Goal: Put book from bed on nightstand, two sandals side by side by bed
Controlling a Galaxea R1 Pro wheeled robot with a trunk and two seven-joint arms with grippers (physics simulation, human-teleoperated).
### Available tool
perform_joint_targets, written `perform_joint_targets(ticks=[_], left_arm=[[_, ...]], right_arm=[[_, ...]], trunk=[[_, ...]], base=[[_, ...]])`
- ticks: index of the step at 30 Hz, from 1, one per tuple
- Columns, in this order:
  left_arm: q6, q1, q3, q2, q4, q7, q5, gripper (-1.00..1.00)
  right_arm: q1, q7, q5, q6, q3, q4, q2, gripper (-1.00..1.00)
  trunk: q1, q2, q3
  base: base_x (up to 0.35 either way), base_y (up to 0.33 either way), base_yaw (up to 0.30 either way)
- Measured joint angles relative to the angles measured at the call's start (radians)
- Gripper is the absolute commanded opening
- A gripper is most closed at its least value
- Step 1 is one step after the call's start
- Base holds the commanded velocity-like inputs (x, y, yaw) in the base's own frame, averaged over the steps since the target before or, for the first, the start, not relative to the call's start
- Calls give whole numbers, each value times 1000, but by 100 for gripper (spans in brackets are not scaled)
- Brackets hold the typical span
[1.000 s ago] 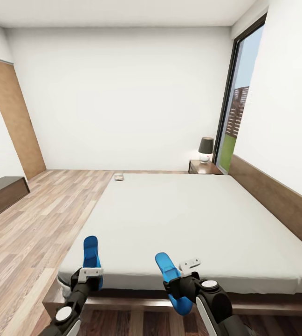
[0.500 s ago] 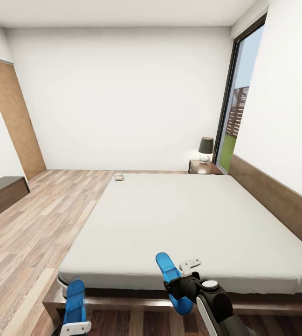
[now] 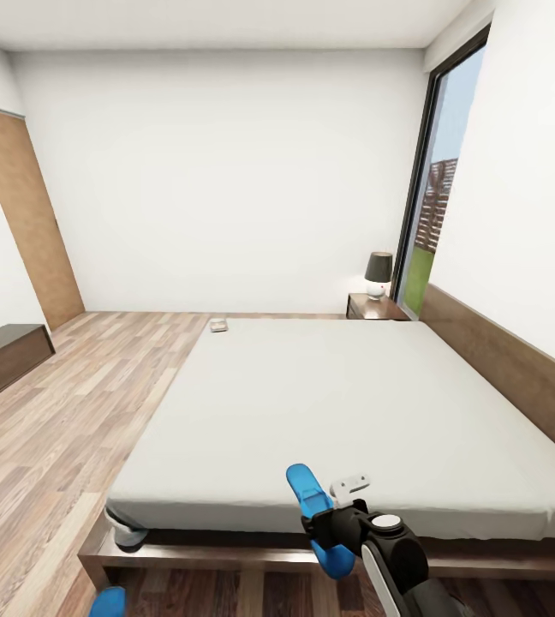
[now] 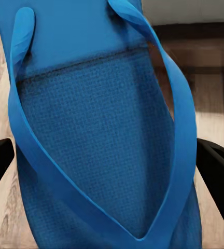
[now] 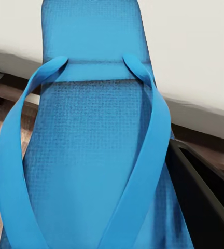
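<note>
The bed (image 3: pixel 346 411) stretches ahead, one long side closest to me. A small flat thing, the book (image 3: pixel 218 325), lies at the bed's far left corner. A dark nightstand (image 3: pixel 376 307) stands at the far right corner by the headboard. My right gripper (image 3: pixel 336 517) is shut on one blue sandal (image 3: pixel 316 510), held tilted over the near side edge of the bed. In the right wrist view that sandal (image 5: pixel 91 145) sits between the black fingers (image 5: pixel 205 202). The other sandal (image 4: pixel 96 135) is clamped in my left gripper (image 4: pixel 109 171) above the floor; its tip (image 3: pixel 108 602) peeks in low at the left.
A black-shaded lamp (image 3: pixel 378 272) stands on the nightstand. A long dark console (image 3: pixel 3 356) lines the left wall, next to a wooden door (image 3: pixel 29 223). A tall window (image 3: pixel 436 214) is at the right. Wood floor (image 3: pixel 63 428) runs along the bed's left side.
My left arm has dropped with its sandal from the bed's near side edge down towards the floor, almost leaving the head view. The right arm and its sandal have stayed put.
</note>
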Motion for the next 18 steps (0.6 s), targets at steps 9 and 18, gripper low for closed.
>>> perform_joint_targets(ticks=[9,18], left_arm=[[-43,-3,3,-4,148,-7,5,-100],[-52,-6,4,-6,219,-9,7,-100]], right_arm=[[0,0,-2,0,0,0,0,-100],[0,1,-1,0,0,0,0,-100]], trunk=[[0,0,0],[0,0,0]], base=[[0,0,0],[0,0,0]])
